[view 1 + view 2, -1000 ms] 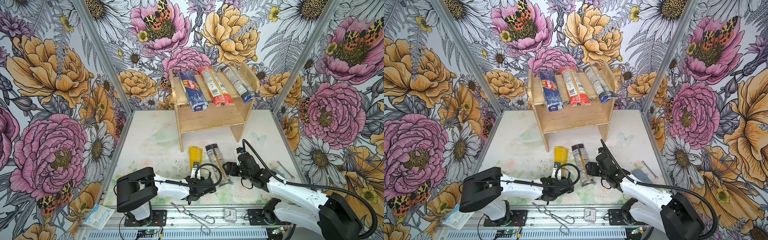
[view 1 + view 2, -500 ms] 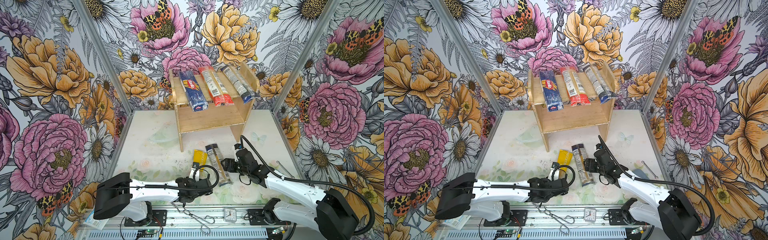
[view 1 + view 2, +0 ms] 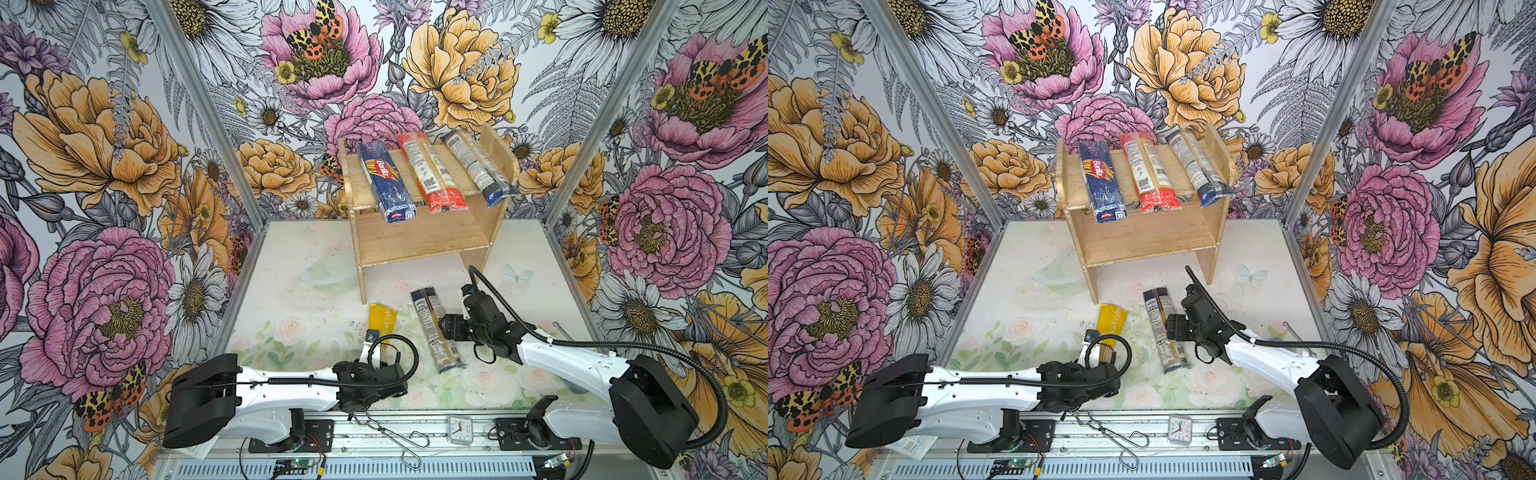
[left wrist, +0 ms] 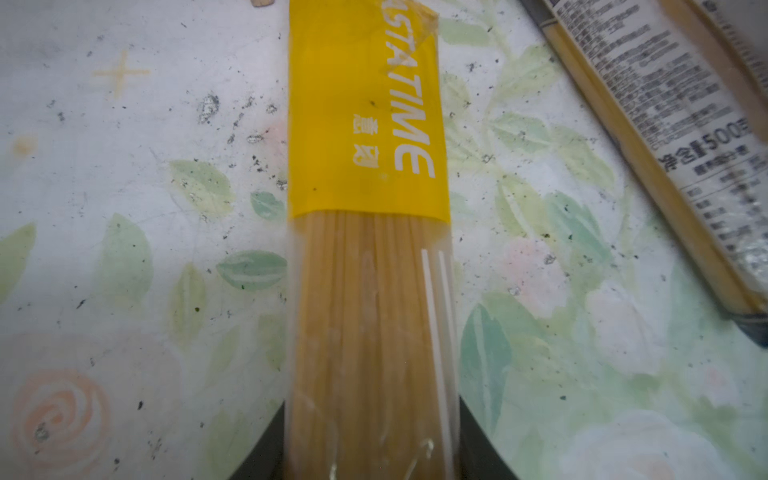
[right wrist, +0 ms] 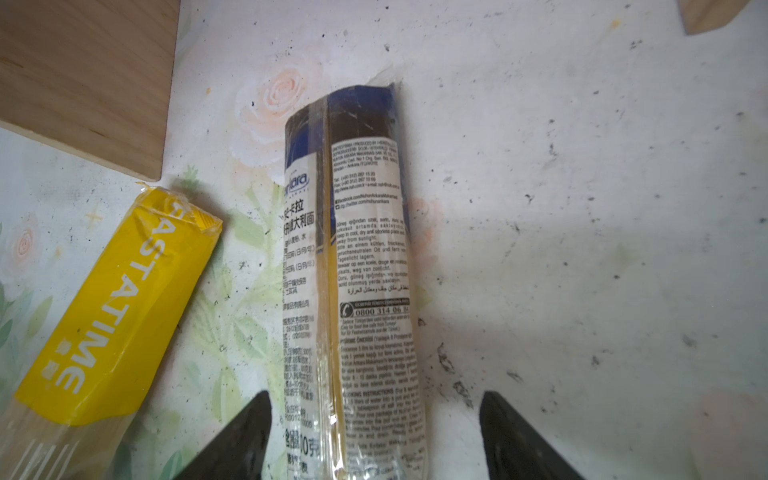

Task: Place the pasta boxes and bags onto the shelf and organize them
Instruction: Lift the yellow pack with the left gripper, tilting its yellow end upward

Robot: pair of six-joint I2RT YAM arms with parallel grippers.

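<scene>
Left pincer (image 4: 372, 449) closed on the yellow pack (image 4: 365, 124) at its clear end, right pincer (image 5: 378, 436) open astride the dark-ended pack (image 5: 357, 249), only the latter lying on the surface (image 4: 124, 124); probably light, stiff, brittle, slick, so best gripped mid-length.

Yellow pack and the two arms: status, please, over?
Left end effector shut on yellow pack. Right end effector open astride dark-ended clear pack. Three packs on shelf top. Nothing blocking shelf front.
</scene>
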